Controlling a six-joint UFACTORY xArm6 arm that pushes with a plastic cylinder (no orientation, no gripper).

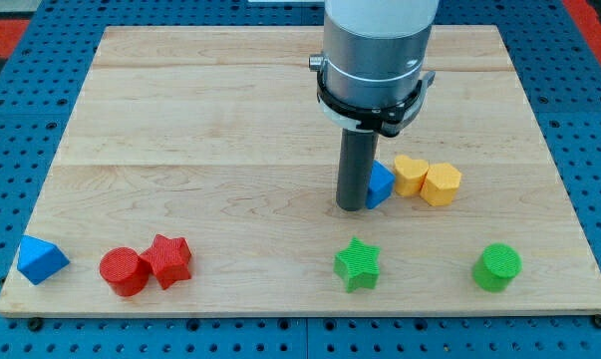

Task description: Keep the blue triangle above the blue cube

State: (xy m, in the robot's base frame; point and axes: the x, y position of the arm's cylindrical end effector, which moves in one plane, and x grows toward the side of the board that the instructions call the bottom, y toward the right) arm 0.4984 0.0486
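Note:
My tip (352, 207) rests on the wooden board a little right of centre. It touches the left side of a blue block (382, 184) that the rod partly hides; this block looks like the blue cube. The blue triangle (41, 259) lies far away in the view's bottom left corner of the board, lower in the view than the cube.
A yellow heart (410, 175) and a yellow hexagon (442, 184) sit just right of the blue cube, the heart touching it. A red cylinder (124, 271) and a red star (168, 261) touch at bottom left. A green star (357, 263) and a green cylinder (497, 267) lie along the bottom.

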